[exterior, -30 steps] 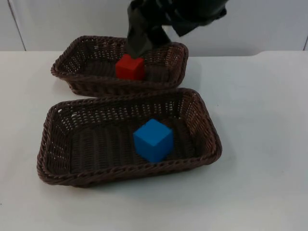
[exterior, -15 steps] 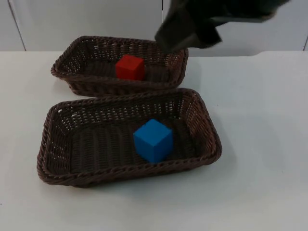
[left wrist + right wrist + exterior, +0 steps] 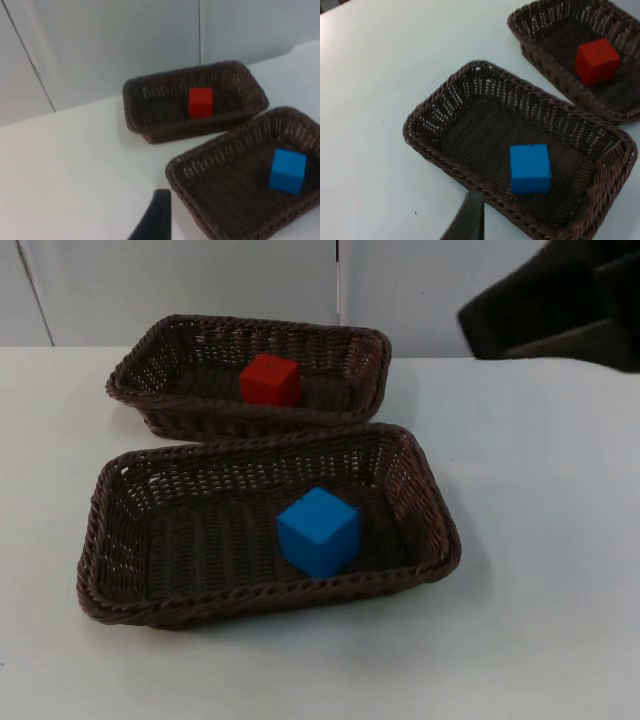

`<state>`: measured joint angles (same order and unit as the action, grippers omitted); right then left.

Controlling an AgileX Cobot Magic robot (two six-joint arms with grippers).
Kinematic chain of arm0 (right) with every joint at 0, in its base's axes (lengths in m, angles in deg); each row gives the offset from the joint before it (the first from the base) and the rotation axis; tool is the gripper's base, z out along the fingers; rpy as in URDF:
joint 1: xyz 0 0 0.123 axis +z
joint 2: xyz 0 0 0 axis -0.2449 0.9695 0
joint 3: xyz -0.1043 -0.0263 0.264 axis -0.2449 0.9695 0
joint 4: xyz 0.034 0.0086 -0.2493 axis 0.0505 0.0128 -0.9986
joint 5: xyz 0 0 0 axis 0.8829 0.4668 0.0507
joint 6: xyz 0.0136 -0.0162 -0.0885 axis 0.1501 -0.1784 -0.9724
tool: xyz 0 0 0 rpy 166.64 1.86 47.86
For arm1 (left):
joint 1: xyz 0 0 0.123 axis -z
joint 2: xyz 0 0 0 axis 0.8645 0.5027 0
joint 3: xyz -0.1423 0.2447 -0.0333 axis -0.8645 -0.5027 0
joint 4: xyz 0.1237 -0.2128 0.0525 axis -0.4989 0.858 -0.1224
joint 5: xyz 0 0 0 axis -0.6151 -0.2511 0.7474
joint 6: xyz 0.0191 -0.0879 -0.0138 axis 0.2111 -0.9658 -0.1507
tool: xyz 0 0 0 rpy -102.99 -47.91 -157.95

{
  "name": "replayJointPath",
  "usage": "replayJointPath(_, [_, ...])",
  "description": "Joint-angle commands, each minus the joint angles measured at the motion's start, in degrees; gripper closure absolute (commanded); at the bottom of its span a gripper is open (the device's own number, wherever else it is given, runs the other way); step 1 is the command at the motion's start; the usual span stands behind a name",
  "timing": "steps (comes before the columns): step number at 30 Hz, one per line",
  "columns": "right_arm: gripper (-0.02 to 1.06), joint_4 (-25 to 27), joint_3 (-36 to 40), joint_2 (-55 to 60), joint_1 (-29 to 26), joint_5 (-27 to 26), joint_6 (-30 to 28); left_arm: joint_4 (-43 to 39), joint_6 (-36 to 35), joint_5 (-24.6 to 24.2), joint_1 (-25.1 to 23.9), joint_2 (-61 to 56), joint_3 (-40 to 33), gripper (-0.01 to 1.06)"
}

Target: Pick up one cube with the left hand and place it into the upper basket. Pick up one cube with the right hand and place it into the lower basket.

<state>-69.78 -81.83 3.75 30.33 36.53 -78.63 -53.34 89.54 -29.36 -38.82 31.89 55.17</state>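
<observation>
Red cube (image 3: pixel 270 379) sat in upper basket (image 3: pixel 150 400), blue cube (image 3: pixel 317 530) in lower basket (image 3: pixel 110 570), rims touching. Table (image 3: pixel 540 570) lay bare right of the baskets. Right arm (image 3: pixel 560 305) upper right; grip state of either gripper: can't tell.

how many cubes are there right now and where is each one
2. The red cube lies in the upper basket; the blue cube lies in the lower basket. None seems hidden.
</observation>
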Motion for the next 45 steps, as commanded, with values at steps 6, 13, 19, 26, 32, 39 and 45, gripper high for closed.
replayJointPath(6, [0.19,-0.15,3.72,-9.45,0.14,0.89,-0.32,2.36,-1.17,-2.52,0.19,-0.37,-0.23,0.19])
replayJointPath(13, [0.19,-0.46,7.37,-18.22,0.14,1.04,-0.55,4.48,0.99,-3.28,0.19,-4.43,-0.23,0.19])
replayJointPath(19, [0.19,-0.84,8.93,-25.45,0.14,5.65,-0.55,5.03,0.99,-5.96,0.19,-11.71,-0.23,0.19])
replayJointPath(26, [0.19,-1.94,8.93,-32.09,0.14,8.21,-0.55,5.00,0.99,-10.01,0.19,-17.40,-0.23,0.19])
replayJointPath(32, [0.19,-1.94,8.93,-34.87,0.14,10.81,-0.55,5.58,0.99,-12.58,0.19,-17.40,-2.71,0.19])
replayJointPath(39, [0.19,-1.94,9.18,-37.61,0.14,17.07,-0.32,6.26,0.99,-12.15,0.19,-17.40,-12.07,0.19])
replayJointPath(45, [0.19,-1.94,11.65,-41.17,0.14,17.61,-0.20,5.37,0.76,-10.52,0.19,-17.40,-13.11,0.19])
